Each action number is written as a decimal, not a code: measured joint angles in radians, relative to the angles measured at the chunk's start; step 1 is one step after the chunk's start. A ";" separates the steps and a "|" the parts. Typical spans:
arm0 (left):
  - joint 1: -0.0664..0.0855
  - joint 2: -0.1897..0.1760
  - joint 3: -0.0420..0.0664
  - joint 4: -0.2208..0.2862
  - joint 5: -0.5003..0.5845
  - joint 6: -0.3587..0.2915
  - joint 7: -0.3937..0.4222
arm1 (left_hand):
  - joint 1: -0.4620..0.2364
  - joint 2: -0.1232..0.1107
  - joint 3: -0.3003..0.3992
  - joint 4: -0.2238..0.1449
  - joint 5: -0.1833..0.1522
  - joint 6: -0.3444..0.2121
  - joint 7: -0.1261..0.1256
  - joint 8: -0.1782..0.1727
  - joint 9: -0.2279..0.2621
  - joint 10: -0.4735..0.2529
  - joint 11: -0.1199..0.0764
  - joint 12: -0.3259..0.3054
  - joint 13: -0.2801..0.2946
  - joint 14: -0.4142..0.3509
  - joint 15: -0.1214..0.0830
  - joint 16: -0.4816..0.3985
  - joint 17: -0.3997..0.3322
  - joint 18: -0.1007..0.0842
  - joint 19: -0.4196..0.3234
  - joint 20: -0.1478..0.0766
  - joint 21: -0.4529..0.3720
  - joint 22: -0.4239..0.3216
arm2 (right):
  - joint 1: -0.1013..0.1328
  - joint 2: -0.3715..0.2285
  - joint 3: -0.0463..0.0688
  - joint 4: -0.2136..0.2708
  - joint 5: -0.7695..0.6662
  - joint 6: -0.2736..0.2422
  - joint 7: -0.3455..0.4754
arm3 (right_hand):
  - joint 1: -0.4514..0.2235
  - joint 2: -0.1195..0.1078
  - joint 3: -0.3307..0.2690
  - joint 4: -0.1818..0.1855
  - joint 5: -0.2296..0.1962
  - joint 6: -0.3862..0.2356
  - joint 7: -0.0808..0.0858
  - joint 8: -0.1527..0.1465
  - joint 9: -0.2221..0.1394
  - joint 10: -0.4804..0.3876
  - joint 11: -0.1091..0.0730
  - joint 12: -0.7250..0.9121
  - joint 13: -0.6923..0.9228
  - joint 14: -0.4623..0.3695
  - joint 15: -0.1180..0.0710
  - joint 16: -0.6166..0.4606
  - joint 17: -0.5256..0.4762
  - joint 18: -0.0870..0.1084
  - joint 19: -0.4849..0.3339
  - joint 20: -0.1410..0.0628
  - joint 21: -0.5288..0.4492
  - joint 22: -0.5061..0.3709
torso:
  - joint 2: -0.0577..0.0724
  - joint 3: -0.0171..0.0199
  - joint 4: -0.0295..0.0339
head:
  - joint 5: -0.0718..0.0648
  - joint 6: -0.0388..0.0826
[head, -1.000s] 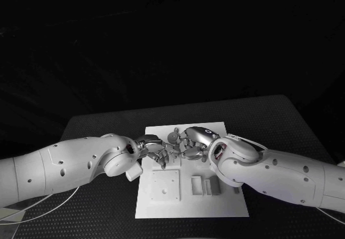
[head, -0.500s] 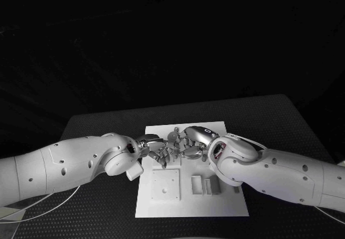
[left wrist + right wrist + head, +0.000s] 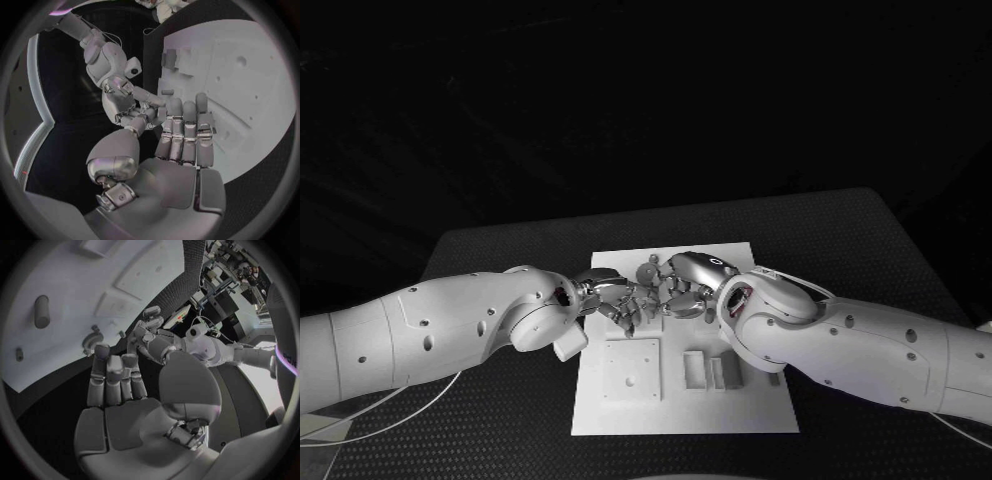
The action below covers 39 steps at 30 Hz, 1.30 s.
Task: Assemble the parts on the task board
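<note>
I saw both silver hands, left [image 3: 606, 297] and right [image 3: 684, 285], meeting fingertip-to-fingertip over the white task board [image 3: 733, 420] mid-table, fingers partly curled, grasp indeterminable.

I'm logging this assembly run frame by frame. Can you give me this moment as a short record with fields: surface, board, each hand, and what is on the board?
surface: black table
board: white task board, middle of the table
left hand: left hand over the board, fingers meeting the right hand's; hold cannot be told
right hand: right hand over the board, opposite the left; hold cannot be told
on board: square plate and two open-topped boxes on the near half
</note>
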 measured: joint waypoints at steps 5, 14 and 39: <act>0.000 0.000 0.000 0.000 0.000 0.000 0.000 | 0.019 -0.009 0.005 -0.005 -0.004 0.000 0.000 0.007 0.004 0.004 -0.004 -0.001 -0.002 0.004 0.004 0.007 0.002 0.000 0.003 -0.003 0.000 0.000 | 0.000 0.000 0.000 0.001 0.004 0.001 0.001 | 0.000 0.000 0.000 0.000 0.000 0.000 0.000 0.000 0.000 0.000 0.000 0.000 0.001 0.000 0.000 0.000 0.000 0.000 0.000 0.000 0.000 0.000 | 0.000 0.0000 -0.0005 | 0.001 -0.001; 0.000 0.001 0.000 0.000 0.000 0.001 0.000 | 0.030 0.001 0.009 -0.001 -0.004 0.011 -0.004 0.007 0.006 0.006 -0.006 -0.010 -0.007 0.007 0.000 0.007 0.003 0.000 0.004 -0.003 0.000 0.000 | 0.000 0.000 0.000 0.002 0.011 0.003 0.002 | 0.001 -0.001 0.001 -0.002 0.000 0.000 0.000 0.000 0.000 0.000 0.000 0.000 0.001 0.000 0.000 0.000 -0.001 0.000 0.000 0.000 0.000 0.000 | 0.000 0.0000 -0.0003 | 0.002 -0.002; -0.002 0.000 -0.001 -0.003 0.009 0.002 0.000 | 0.121 0.042 0.096 0.042 -0.105 0.071 -0.032 0.069 0.081 0.078 -0.019 -0.062 -0.018 0.040 -0.021 0.042 0.021 -0.001 0.031 -0.023 0.023 0.000 | 0.001 0.003 0.001 -0.003 0.021 0.025 0.007 | -0.008 -0.001 0.004 -0.002 -0.004 0.000 0.000 0.000 0.000 0.000 0.000 0.000 0.003 -0.001 0.001 0.000 -0.005 0.000 0.000 0.000 0.000 0.000 | 0.000 -0.0003 -0.0006 | 0.002 -0.003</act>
